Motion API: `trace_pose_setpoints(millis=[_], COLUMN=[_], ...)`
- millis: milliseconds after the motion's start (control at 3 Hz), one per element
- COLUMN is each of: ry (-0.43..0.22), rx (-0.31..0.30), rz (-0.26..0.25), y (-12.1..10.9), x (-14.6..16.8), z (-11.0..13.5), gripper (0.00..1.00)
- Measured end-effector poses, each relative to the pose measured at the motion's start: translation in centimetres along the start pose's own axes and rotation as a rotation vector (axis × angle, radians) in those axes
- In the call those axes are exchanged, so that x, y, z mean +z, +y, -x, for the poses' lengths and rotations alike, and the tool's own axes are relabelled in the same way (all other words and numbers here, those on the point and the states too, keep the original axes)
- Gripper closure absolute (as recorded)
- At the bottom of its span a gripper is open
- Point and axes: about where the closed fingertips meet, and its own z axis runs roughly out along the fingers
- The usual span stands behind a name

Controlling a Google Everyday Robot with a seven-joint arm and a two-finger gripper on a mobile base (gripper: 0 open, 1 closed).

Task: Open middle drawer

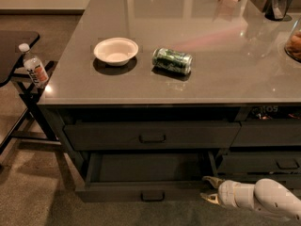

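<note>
The middle drawer [146, 168] is pulled out below the closed upper drawer [150, 134]. Its plain dark grey inside shows, and its front with a small black loop handle [153, 195] faces me. My gripper [205, 188], white with pale fingertips, is low at the right, just beside the drawer's right front corner. Its fingers are spread apart and hold nothing. It points left toward the drawer front.
On the grey counter [225, 69] are a white bowl [116, 51] and a green can [172, 60] lying on its side. A water bottle [34, 66] stands on a dark stand at the left. More drawers [277, 161] are to the right. Carpet floor lies in front.
</note>
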Motion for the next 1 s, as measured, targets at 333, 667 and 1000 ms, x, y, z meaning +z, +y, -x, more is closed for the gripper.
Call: trace_pose_setpoints(millis=[333,667,1000], ry=[0.000,0.000,-0.011], rx=[0.000,0.000,0.008], rz=[0.000,0.000,0.009], y=[0.00,0.00,0.74], x=[0.00,0.01,-0.12], z=[0.00,0.00,-0.70], gripper=[0.36,0.20,0.39])
